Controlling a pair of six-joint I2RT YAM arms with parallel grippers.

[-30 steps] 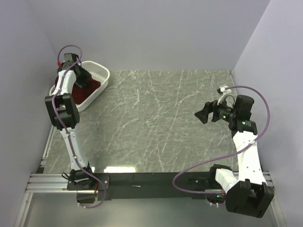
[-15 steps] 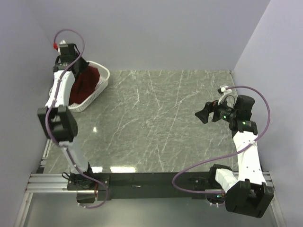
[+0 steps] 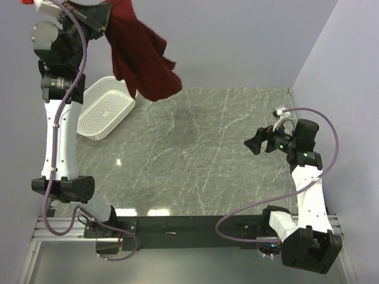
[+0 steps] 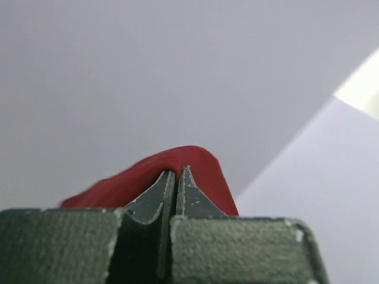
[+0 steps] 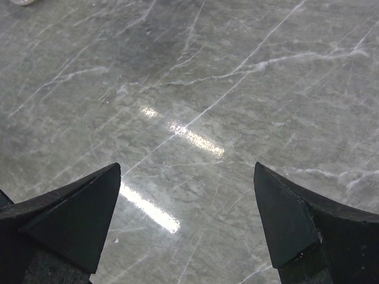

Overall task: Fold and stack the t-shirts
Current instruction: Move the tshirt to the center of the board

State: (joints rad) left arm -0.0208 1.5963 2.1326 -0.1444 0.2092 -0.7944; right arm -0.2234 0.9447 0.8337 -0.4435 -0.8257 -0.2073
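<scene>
Where the t-shirt (image 3: 142,59) hangs: bunched, high in the air over the far-left of the tabletop (image 3: 207,148), near the white basket (image 3: 109,109), touching neither.
Left hand (image 4: 176,173): pinched tight on one maroon fold.
Right hand (image 5: 186,177): spread wide, holding nothing, well apart from the shirt.
Risk: only a thin fold is pinched, so I reckon a swing could shake it loose, or it lands crumpled.
Hidden: neck label, sleeves and hem are lost in the bunch; the overhead view cuts off the top of the shirt.

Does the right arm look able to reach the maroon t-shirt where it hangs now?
Probably not yet. Nothing blocks the open right gripper, but the maroon t-shirt hangs from the left gripper high at the far left, well across from it.
</scene>
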